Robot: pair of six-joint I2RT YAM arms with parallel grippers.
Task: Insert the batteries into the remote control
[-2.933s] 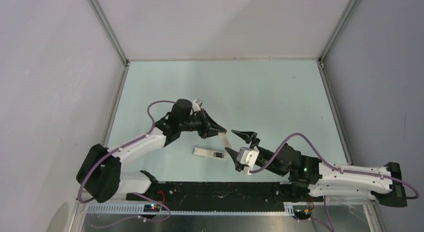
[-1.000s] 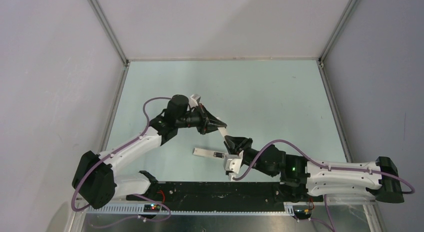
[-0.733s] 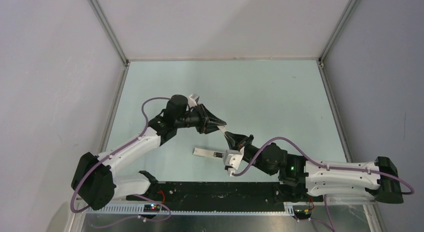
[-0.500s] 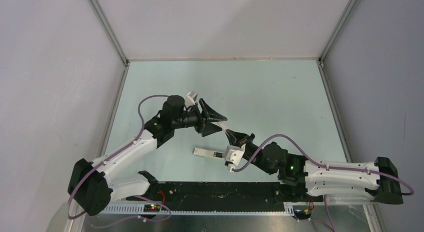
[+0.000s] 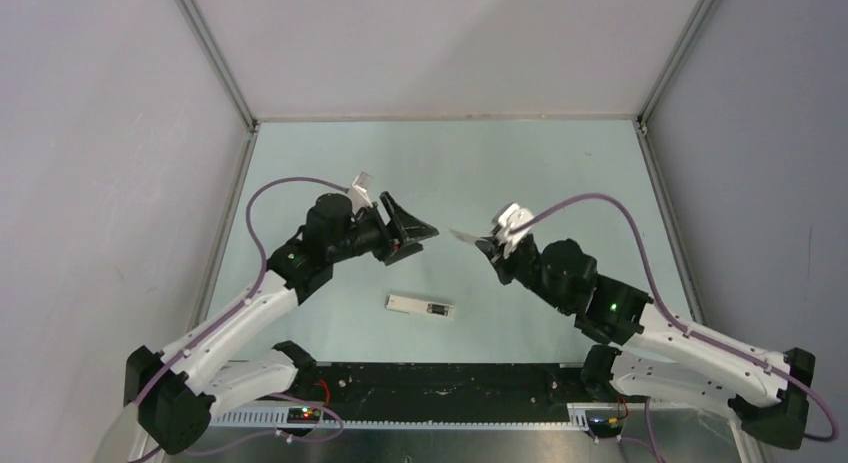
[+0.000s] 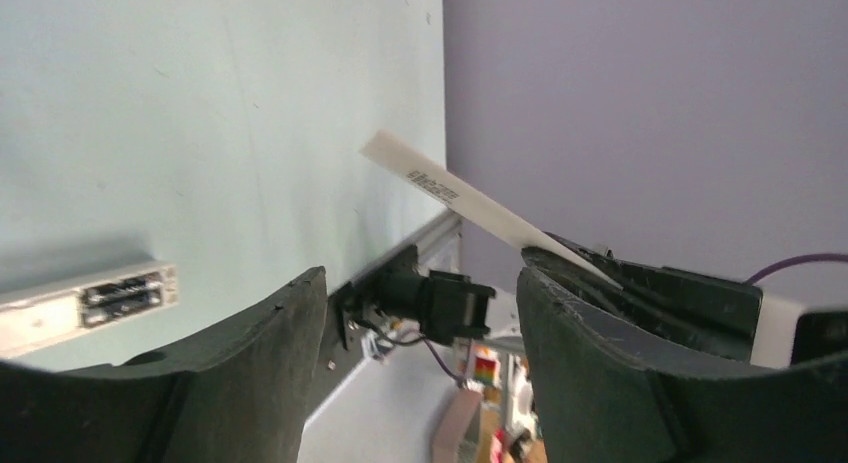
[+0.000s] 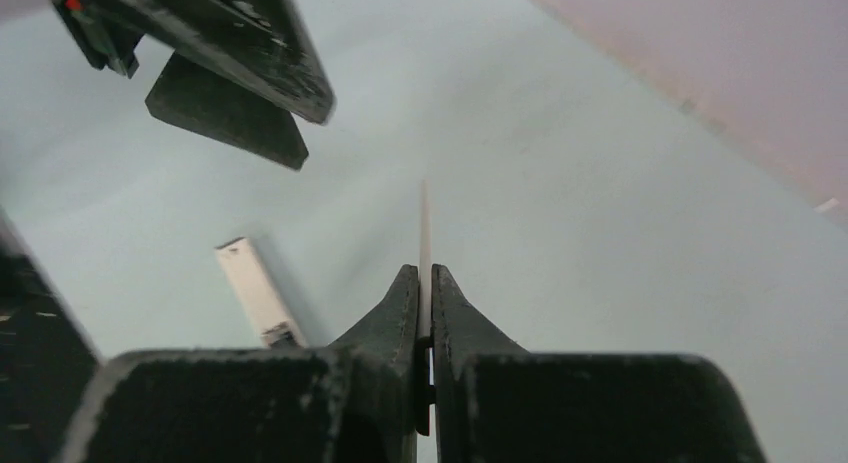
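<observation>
Where the remote point(image 5: 410, 303) lay: flat on the table, nearest the arm bases, between the two arms and touched by neither gripper; the left wrist view caught it at the lower left point(image 6: 60, 308), and the right wrist view showed it below the fingers point(image 7: 250, 288).
Batteries point(image 5: 437, 309): dark cells sat in the open bay at the remote's right end (their number was too small to tell from above); the left wrist view showed them as dark rows in that bay point(image 6: 122, 292).
Right gripper point(image 5: 487, 245): raised above the table, beyond and to the right of the remote, jaws clenched on a thin white cover; its wrist view showed the fingers pressed together on it point(image 7: 425, 273).
Cover point(image 5: 465, 234): a flat white strip, held by one end and clear of the table, its free end pointing toward the left gripper; it looked edge-on from the right wrist point(image 7: 424, 223) and slanted, with small print, from the left point(image 6: 455, 195).
Left gripper point(image 5: 428, 239): released, jaws spread wide with nothing between them point(image 6: 420, 275), near the cover's free end but apart from it.
Table point(image 5: 540, 173): pale green, reaching back to grey walls point(image 5: 440, 43).
</observation>
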